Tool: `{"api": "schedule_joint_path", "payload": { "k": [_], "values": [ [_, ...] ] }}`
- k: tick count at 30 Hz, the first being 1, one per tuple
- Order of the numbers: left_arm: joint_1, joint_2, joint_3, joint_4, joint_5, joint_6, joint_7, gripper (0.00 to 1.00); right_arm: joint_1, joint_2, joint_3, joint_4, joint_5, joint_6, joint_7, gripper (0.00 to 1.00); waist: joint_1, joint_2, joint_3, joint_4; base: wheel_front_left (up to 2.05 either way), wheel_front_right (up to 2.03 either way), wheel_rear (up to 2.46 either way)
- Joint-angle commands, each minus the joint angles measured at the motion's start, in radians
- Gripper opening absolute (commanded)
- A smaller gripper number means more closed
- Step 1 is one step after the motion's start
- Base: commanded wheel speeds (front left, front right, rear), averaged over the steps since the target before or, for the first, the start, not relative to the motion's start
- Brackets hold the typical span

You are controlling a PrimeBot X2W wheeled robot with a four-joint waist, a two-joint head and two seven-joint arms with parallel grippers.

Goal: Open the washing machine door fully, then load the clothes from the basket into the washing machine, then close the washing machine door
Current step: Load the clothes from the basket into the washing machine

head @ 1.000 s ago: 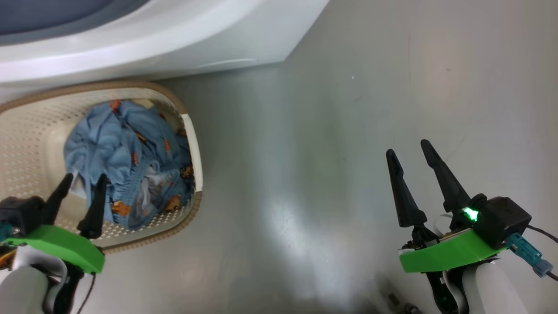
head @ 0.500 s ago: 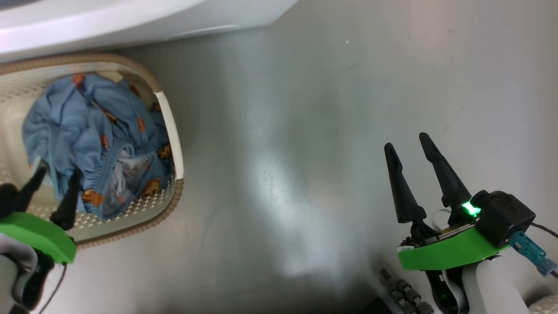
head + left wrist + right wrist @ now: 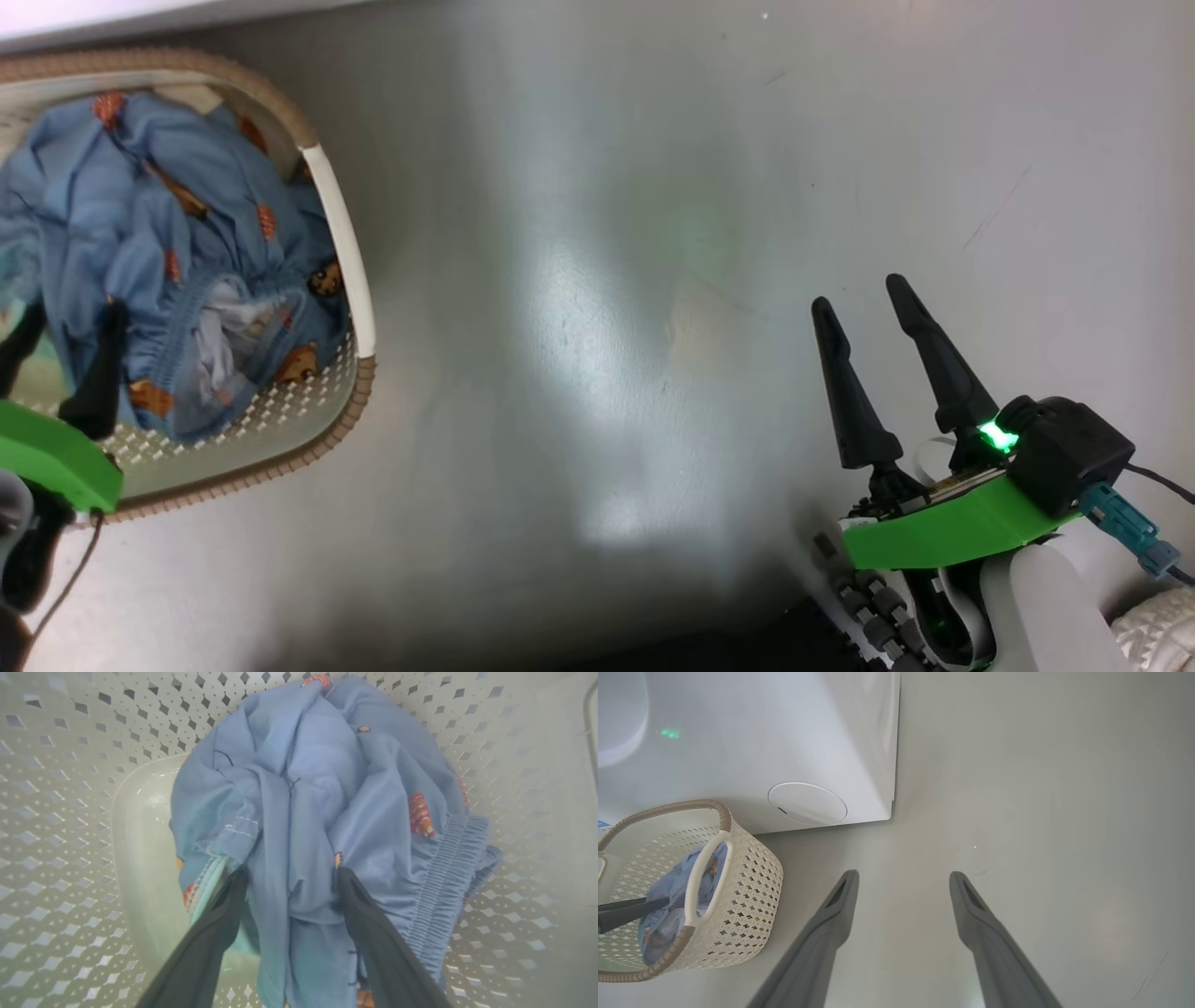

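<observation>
Light-blue crumpled fabric clothes [image 3: 317, 788] lie in the cream perforated plastic basket [image 3: 70, 742]; left pincer [image 3: 290, 872], apart, straddles a fold; right pincer [image 3: 903, 873] apart above glossy grey floor [image 3: 1041, 812].

No legible text anywhere; blue sticker [image 3: 601, 824] on the washing machine [image 3: 738, 742] (too small to read)

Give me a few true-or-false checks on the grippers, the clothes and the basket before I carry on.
1. The clothes lie in the basket. True.
2. The left gripper is shut on the clothes. False: its jaws stand open, one finger on either side of a fold.
3. The right gripper holds a garment. False: it is open and empty, over bare floor.
4. The basket stands on the floor beside the washing machine. True.
</observation>
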Motion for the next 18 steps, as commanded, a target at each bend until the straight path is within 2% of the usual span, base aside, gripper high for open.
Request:
{"api": "schedule_joint_path", "payload": {
  "k": [1,9,18],
  "values": [
    [0.003,0.055,0.024,0.001,-0.012,-0.002,-0.006,1.0,0.023,-0.002,0.028,-0.014,0.015,0.003,-0.007,1.0,0.0,-0.0001,0.015,0.0,0.0,0.0,0.0],
    [-0.077,0.106,-0.072,0.008,-0.126,-0.002,-0.006,1.0,0.024,-0.002,0.041,-0.02,0.021,0.003,-0.007,1.0,0.0,-0.0001,0.059,-0.013,0.0,0.0,0.0],
    [-0.164,0.145,-0.228,0.02,-0.267,-0.002,0.022,1.0,0.021,-0.002,0.058,-0.014,0.03,0.003,-0.007,1.0,0.0,-0.0001,0.072,-0.019,0.0,0.0,0.0]
  ]
}}
